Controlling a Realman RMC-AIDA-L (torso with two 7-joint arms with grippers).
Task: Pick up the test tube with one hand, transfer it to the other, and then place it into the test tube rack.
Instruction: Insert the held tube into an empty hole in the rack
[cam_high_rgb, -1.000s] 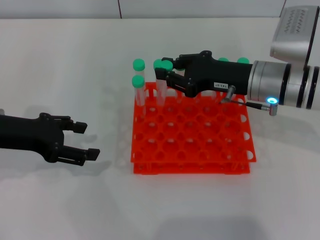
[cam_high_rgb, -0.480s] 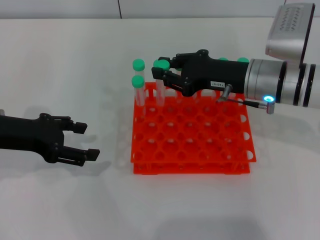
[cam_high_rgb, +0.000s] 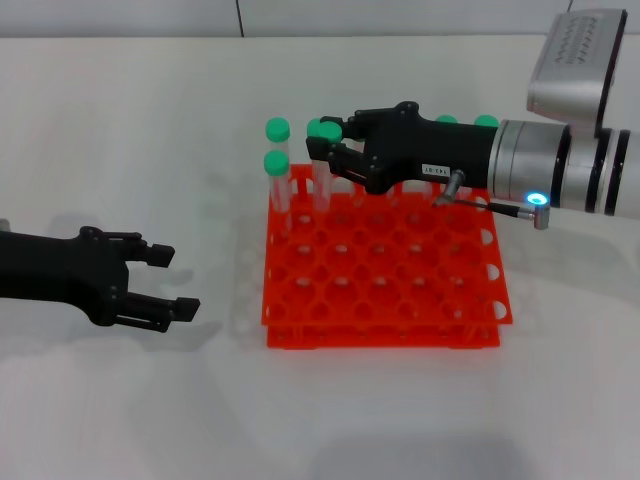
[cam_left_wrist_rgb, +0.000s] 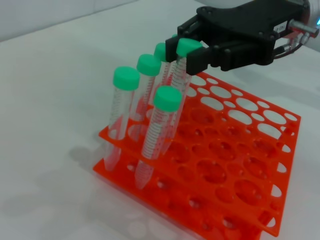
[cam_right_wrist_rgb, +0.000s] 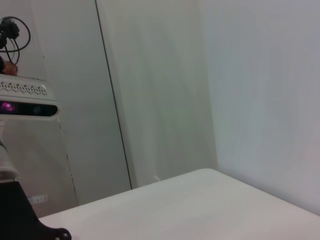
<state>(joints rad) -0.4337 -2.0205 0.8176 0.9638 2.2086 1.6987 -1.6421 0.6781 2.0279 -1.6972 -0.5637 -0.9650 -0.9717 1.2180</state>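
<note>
Tube: the tube (cam_high_rgb: 324, 170) is held upright at the rack's second row from the far side, green cap up, its lower end already down in a hole at about 11 o'clock of the grid.
Right claw: the right claw (cam_high_rgb: 330, 150) is closed on the tube just under the cap; in the left wrist view the fingers (cam_left_wrist_rgb: 200, 59) are seen clamped either side of it.
Neighbours: two more tubes (cam_high_rgb: 279, 175) stand just beside it at 9 o'clock, others in the far row behind the claw.
Rack: the rack (cam_high_rgb: 400, 290) lies flat, most holes bare.
Left claw: the left claw (cam_high_rgb: 170, 285) is parked well apart at 8 o'clock of the rack, fingers spread, nothing held.
Risk, seating: judged not fully seated; if let go tilted, the tube may jam between tiers or lean.
Risk, neighbours: the fingers sit close to the next caps; a wide opening or sideways pull-out could knock them.
Risk, rack: a dragging grip on withdrawal could lift or shift the rack.
</note>
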